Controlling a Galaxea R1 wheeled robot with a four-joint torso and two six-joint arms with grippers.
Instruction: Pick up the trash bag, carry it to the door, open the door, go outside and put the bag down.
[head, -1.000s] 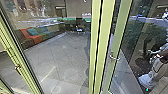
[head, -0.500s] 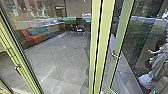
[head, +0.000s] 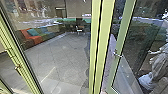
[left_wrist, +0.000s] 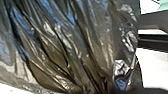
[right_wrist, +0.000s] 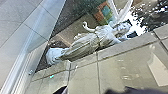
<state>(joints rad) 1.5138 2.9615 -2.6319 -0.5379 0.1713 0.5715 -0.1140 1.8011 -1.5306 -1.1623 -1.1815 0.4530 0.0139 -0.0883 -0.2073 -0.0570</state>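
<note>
- The paved floor (head: 65, 55) spreads out in front of me, laid in slabs with dark joints, a bright streak of light across its nearer part.
- The glass door (head: 137, 37) stands at my right, its pale green frame slanting up and away. Through or in its glass I see greenery (head: 130, 37) and part of a statue.
- Two yellow-green posts (head: 102, 45) rise side by side between that door and the broad glass on my left, a dark gap running between them.
- Another yellow-green frame (head: 21, 65) slants along my left side.
- A row of seating (head: 31, 37) runs along the far left, orange, then green and blue, with a teal cushion (head: 32, 32) on the orange part.
- The statue (right_wrist: 87, 45), pale and draped, has one arm raised; near my right wrist it shows beyond a pavement (right_wrist: 82, 75) of beige tiles.
- The trash bag (left_wrist: 62, 47) is right up against my left wrist camera, black and shiny, its folds drawing together at one side. I cannot tell whether my fingers grip it, nor how the fingers on either arm stand.
- A pale chair (head: 79, 30) sits far back on the floor.
- A small metal handle (head: 117, 54) is on the door's green frame.
- A small latch (head: 18, 68) is on the left frame.
</note>
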